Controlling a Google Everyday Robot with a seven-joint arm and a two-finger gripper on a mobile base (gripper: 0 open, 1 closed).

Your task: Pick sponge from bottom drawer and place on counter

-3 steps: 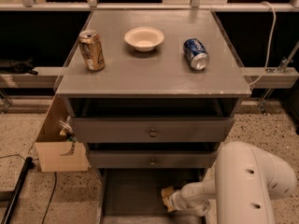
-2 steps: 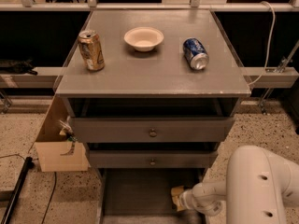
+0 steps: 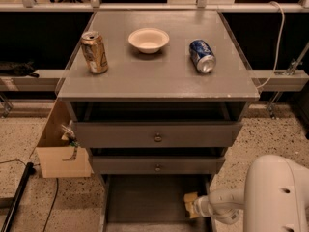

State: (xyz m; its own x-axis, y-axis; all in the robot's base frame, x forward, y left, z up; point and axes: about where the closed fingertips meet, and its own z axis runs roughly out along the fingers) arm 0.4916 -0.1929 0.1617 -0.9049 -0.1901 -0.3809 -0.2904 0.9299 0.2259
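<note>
Wide flat grey table (image 3: 159, 75) above; the gripper (image 3: 192, 207) is at right side inside the open deep grey bottom drawer (image 3: 145, 199); its grip I cannot tell

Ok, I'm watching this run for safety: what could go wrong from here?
The pincer sits low in the bottom drawer, by its right wall, below the front of the middle drawer: rising carelessly may clip either. On the counter, the blue can lies on its side and might roll if nudged.

Counter (image 3: 159, 79) matt grey, edges worn. Gold can (image 3: 94, 52) and blue can (image 3: 202, 55) glossy metal. Arm (image 3: 277, 197) smooth white plastic. Gripper (image 3: 191, 206) low in bottom drawer (image 3: 145, 197), right side.
</note>
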